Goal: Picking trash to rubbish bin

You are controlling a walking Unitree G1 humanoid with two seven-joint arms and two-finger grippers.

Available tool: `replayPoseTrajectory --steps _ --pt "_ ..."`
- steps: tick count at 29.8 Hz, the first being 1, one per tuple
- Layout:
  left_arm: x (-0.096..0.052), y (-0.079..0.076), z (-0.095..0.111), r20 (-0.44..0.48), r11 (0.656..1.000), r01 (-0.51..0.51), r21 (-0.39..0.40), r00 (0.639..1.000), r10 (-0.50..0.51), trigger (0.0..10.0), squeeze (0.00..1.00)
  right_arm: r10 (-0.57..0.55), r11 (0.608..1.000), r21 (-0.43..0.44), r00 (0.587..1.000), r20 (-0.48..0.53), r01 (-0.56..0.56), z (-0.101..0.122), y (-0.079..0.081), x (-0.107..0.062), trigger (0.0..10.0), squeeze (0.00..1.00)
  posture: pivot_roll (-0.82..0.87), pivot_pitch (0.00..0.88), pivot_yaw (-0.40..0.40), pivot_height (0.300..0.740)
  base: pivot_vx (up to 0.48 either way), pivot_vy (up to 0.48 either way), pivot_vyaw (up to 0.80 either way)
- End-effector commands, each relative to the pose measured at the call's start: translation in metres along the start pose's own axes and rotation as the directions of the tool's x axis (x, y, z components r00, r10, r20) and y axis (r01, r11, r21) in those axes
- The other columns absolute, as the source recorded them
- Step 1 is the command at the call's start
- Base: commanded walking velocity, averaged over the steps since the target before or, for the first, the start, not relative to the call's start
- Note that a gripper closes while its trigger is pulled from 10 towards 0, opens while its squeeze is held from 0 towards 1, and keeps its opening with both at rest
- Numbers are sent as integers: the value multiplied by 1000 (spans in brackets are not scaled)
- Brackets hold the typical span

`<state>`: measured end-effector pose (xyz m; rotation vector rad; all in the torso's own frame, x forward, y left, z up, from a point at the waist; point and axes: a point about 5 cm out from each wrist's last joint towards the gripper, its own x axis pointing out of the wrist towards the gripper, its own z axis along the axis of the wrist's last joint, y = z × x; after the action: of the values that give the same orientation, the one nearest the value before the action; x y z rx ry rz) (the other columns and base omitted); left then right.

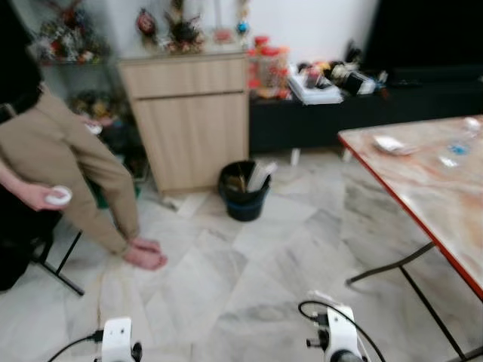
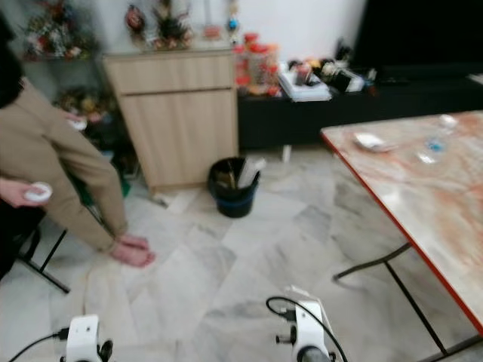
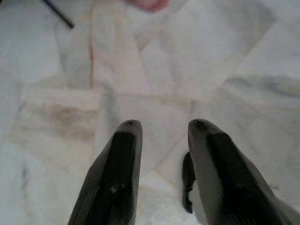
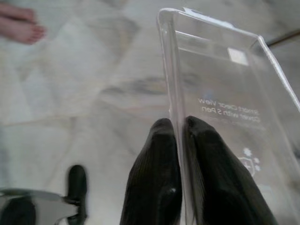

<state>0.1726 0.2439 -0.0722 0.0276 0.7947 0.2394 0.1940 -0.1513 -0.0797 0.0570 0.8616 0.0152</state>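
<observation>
The right gripper (image 4: 180, 129) pinches the edge of a clear plastic package (image 4: 225, 93), jaws closed tight on its thin wall, the package's long axis running straight out beyond the fingertips over the marble floor (image 1: 249, 279). The left gripper (image 3: 161, 129) points down at bare tile, jaws parted and holding nothing. Farther off, a black rubbish bin (image 1: 244, 190) stands before a wooden cabinet (image 1: 192, 121). A seated person (image 1: 56, 158) is at the left, bare feet on the floor; the table (image 1: 430, 181) is on the right.
</observation>
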Motion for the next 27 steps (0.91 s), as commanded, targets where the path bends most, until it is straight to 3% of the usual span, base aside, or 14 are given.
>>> replayPoseTrajectory --steps 1,27 --pt "1 -5 1 0 1000 7 -4 1000 -7 10000 0 -12 1000 3 1000 16 12 5 -5 1 10000 0 -66 0 -25 740 439 0 0" --pt "1 -4 2 0 1000 16 6 1000 -16 10000 0 -1 1000 -5 1000 13 1 4 -5 0 10000 0 -80 0 -20 740 399 0 0"
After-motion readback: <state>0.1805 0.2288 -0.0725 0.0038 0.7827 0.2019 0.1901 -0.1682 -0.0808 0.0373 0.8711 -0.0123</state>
